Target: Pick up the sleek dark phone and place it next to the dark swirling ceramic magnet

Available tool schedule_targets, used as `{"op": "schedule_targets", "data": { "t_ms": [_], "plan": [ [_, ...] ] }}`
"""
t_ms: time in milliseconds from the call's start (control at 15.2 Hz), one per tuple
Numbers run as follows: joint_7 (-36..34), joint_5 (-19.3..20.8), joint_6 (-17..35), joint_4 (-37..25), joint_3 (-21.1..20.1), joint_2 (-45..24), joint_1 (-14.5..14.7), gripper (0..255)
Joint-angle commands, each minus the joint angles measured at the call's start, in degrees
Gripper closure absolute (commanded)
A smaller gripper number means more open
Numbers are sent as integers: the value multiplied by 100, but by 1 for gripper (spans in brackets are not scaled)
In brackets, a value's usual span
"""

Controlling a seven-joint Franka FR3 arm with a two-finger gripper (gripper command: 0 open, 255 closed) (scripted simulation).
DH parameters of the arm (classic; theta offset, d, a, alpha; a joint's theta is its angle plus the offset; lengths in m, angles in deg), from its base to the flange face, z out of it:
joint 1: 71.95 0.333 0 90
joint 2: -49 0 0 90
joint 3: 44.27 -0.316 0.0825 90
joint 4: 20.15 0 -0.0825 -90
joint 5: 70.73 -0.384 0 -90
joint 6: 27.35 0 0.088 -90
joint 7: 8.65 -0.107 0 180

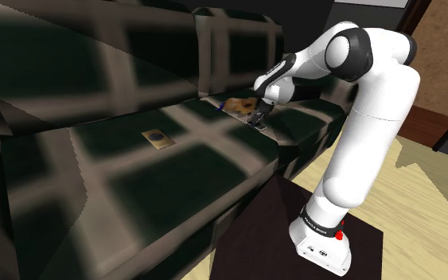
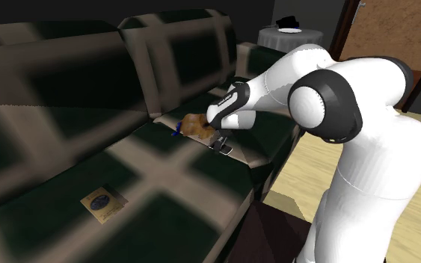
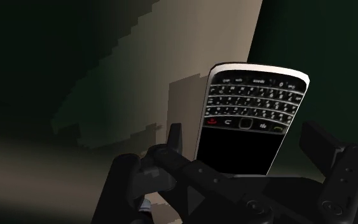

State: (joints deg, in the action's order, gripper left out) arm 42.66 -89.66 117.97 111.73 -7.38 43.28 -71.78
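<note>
The black gripper [image 3: 246, 133] hangs low over the plaid sofa [image 1: 95, 175], its fingers [image 3: 174, 137] spread wide on either side of the dark phone [image 3: 250, 108], with a gap showing at each finger, so it has hold of nothing. The phone, keypad and blank screen facing up, lies on the seat cushion well apart from the small square magnet [image 1: 157, 138], toward the shoulder view's right of it. A brown object [image 1: 242, 104] sits farther from the magnet, just behind the gripper.

Dark plaid sofa [image 1: 134, 175], flat brown object [image 1: 242, 104] on its seat, round white table [image 2: 306, 39] behind, pale wood floor [image 1: 429, 191]
</note>
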Motion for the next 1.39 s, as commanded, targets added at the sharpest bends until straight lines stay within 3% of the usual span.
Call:
{"op": "schedule_targets", "data": {
  "t_ms": [0,264,330,924,1320],
  "plan": [
    [6,-8,6,1,-2,-5,-1,0],
    [5,-8,5,1,-2,-5,-1,0],
    [5,-8,5,1,-2,-5,-1,255],
    [6,-8,6,1,-2,-5,-1,255],
    [-409,522,-370,-116,83,386,53,255]
  ]
}}
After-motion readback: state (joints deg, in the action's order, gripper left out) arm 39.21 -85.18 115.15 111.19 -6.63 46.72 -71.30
